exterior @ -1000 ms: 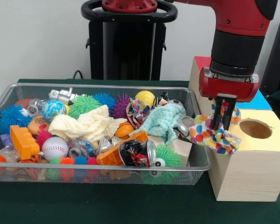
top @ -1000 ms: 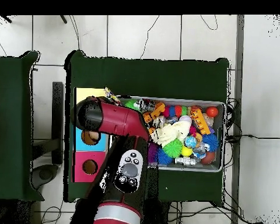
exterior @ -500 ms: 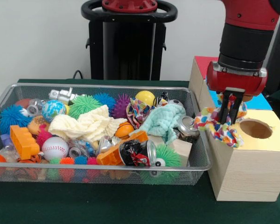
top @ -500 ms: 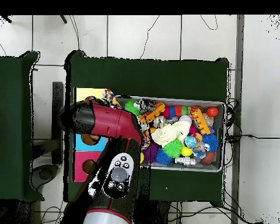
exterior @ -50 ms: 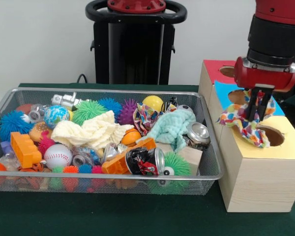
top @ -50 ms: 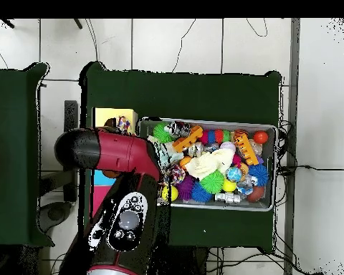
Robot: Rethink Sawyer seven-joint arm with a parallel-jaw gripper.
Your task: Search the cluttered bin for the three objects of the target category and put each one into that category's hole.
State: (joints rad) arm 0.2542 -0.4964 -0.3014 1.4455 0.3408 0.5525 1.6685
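My gripper is shut on a polka-dot cloth and holds it over the yellow-topped wooden box. The cloth hangs against the left rim of the box's round hole. In the overhead view the red arm covers the gripper, and only a bit of the polka-dot cloth shows on the yellow box. In the wire bin lie a cream cloth, a mint cloth and a patterned cloth.
Behind the yellow box stand a blue-topped box with a hole and a red-topped box with a hole. The bin also holds spiky balls, a baseball, crushed cans, orange bricks and a wooden block.
The gripper has carried the polka-dot cloth right and slightly up, from beside the bin's corner to over the yellow box's hole. The bin's contents have not moved.
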